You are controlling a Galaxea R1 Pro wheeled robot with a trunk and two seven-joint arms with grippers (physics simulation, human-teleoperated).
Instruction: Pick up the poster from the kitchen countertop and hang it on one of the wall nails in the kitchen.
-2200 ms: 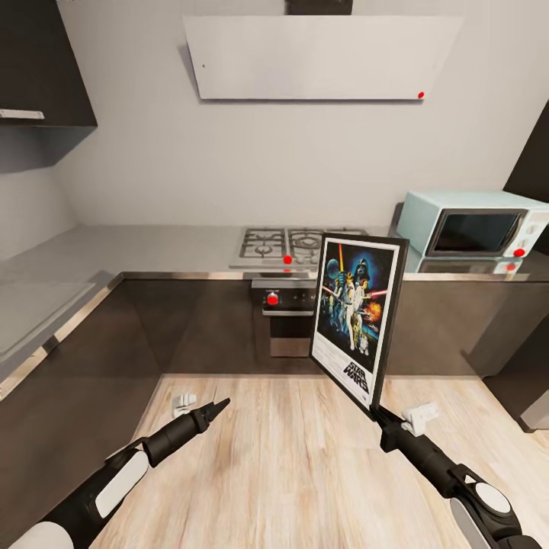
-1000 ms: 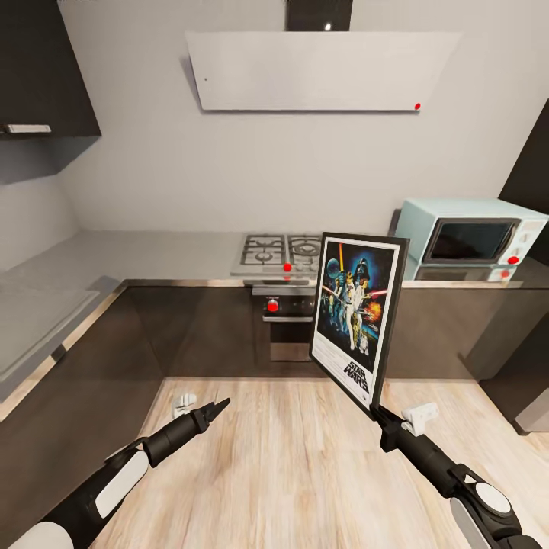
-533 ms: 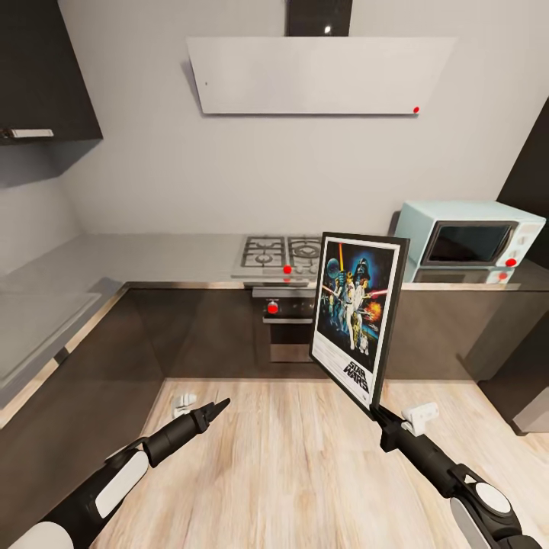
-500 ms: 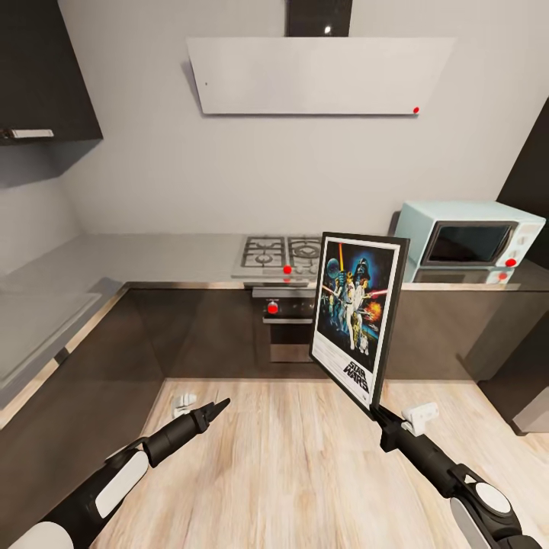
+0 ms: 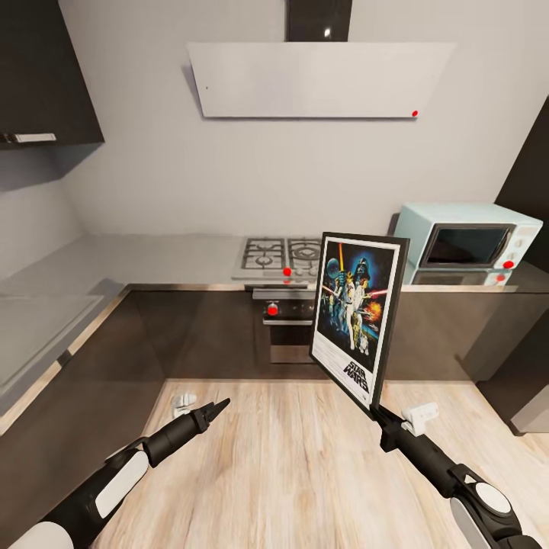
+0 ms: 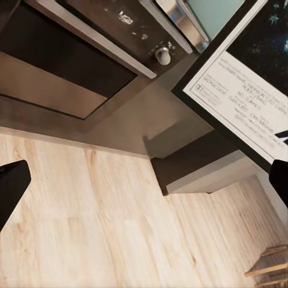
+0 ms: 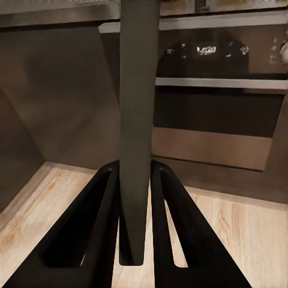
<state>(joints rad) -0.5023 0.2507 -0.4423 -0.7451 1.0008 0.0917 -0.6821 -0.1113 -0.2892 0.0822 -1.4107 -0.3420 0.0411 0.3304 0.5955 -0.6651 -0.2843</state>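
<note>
The poster (image 5: 357,316), black-framed with dark blue artwork and a STAR WARS title, stands upright above the wooden floor, turned slightly edge-on. My right gripper (image 5: 379,414) is shut on its lower right corner. In the right wrist view the poster's dark edge (image 7: 138,90) runs up between the two fingers (image 7: 108,198) of the right gripper (image 7: 134,169). My left gripper (image 5: 219,403) hangs open and empty over the floor, left of the poster; its left wrist view shows the poster's white border (image 6: 240,90). The grey kitchen countertop (image 5: 168,252) lies ahead. The wall nails are out of view.
A steel gas hob (image 5: 280,256) sits in the worktop above an oven (image 5: 288,324). A white hood (image 5: 320,80) hangs on the pale grey wall. A pale blue microwave (image 5: 465,240) stands at right. Dark cabinets (image 5: 38,69) flank both sides. Wooden floor (image 5: 290,457) lies between.
The whole picture has shifted: the hood, hob and microwave sit a little lower, so the camera has moved. Both arms and the poster keep their places.
</note>
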